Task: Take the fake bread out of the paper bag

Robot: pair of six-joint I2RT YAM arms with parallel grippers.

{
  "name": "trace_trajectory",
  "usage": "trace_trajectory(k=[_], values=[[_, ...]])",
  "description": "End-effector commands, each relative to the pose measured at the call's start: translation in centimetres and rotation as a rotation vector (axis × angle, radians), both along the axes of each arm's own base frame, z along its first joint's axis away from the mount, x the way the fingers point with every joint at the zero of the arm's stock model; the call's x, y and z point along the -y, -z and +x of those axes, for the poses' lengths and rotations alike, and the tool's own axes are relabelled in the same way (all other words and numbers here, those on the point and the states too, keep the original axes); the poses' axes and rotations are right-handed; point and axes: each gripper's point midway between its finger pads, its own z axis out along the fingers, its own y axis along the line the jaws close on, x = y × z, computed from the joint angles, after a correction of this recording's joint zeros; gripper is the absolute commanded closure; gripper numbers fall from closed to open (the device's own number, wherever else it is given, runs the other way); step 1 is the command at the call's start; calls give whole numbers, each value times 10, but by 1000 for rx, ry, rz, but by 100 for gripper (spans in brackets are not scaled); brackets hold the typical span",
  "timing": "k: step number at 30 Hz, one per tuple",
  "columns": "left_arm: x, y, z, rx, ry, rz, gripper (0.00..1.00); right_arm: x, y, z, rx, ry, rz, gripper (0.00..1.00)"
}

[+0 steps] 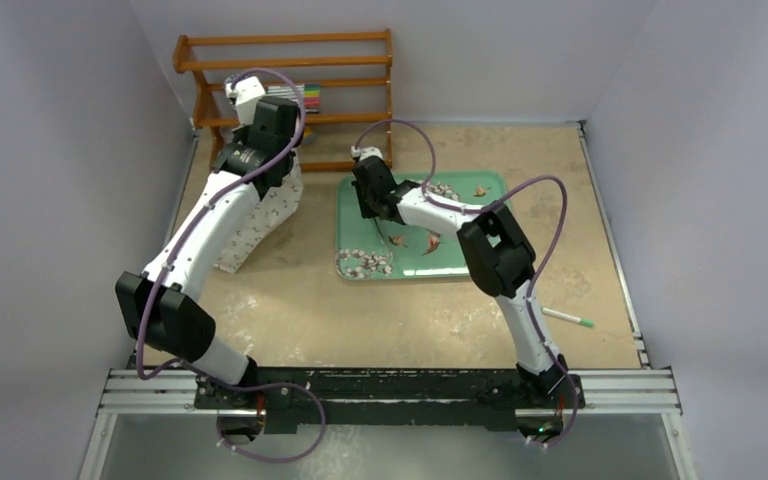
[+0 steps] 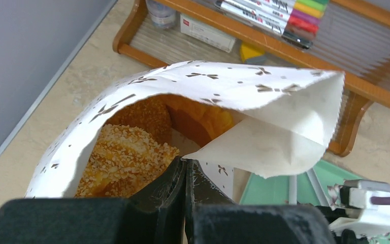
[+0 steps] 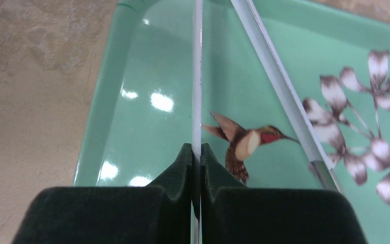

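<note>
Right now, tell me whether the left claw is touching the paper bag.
Touching. The left wrist view shows the left claw shut on the rim of the paper bag, with the paper edge pinched between its tips.

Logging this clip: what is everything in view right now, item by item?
table: one, tan, under everything
rack: one, brown wood, against the back wall
markers: a row, multicoloured, on a rack shelf
paper bag: one, white with dark motifs, back left beside the rack
fake bread: several pieces, golden-orange, inside the paper bag
tray: one, green floral, table centre
pen: one, white with green cap, table's right side
left gripper: one, black, shut on the paper bag's rim
right gripper: one, black, shut, over the tray
</note>
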Motion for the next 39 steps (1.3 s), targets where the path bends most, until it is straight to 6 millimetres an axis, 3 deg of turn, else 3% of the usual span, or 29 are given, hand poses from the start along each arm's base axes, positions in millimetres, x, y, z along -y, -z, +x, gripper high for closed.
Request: trace_trajectory(k=[1, 9, 15, 23, 29, 39], values=[[4, -6, -4, 46, 1, -15, 100, 22, -49, -4, -38, 252, 102, 100], [22, 18, -7, 39, 57, -41, 100, 67, -45, -22, -213, 667, 146, 100], [39, 28, -12, 29, 106, -57, 100, 89, -23, -36, -390, 914, 265, 100], [52, 50, -32, -4, 152, -51, 100, 82, -6, -52, -518, 1147, 440, 100], [63, 67, -50, -22, 177, -59, 100, 83, -4, -57, -541, 1277, 531, 100], [80, 95, -83, -54, 202, -51, 100, 83, 8, -103, -640, 1408, 723, 100]])
